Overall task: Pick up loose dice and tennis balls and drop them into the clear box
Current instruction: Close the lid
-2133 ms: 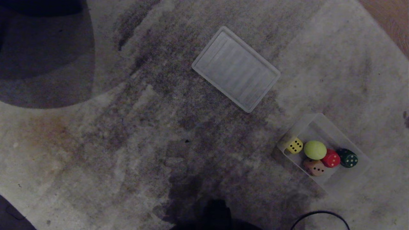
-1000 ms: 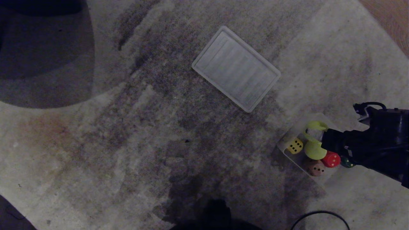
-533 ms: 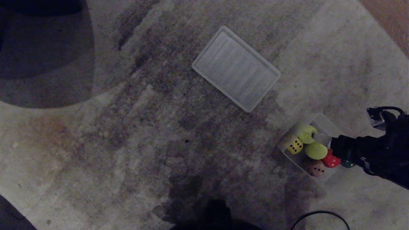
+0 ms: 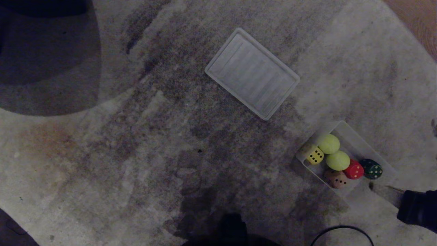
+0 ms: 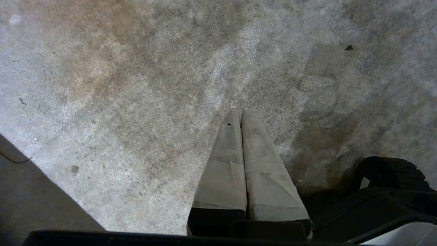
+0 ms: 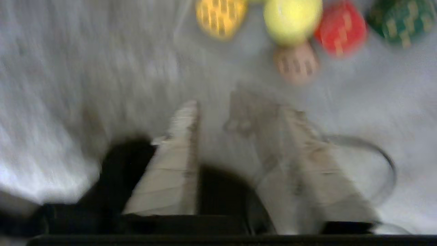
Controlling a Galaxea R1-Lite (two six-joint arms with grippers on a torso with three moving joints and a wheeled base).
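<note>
tray [image 4: 252, 73]: flat, ribbed, translucent, lying askew on carpet | carpet [image 4: 136, 136]: pale, mottled with dark patches and a brownish stain at left | cable [image 4: 341, 232]: dark loop at near edge | wood floor [image 4: 421, 20]: far right corner

Mottled grey-and-beige carpet [image 4: 136, 153] is showing a rust-orange stain; inside the transparent plastic box [image 4: 355, 140] are sitting two yellow-green fuzzy tennis balls [image 4: 329, 144], plus yellow [image 4: 314, 154], peach [image 4: 336, 179], red [image 4: 354, 169] and dark green [image 4: 372, 168] pipped dice.
</note>
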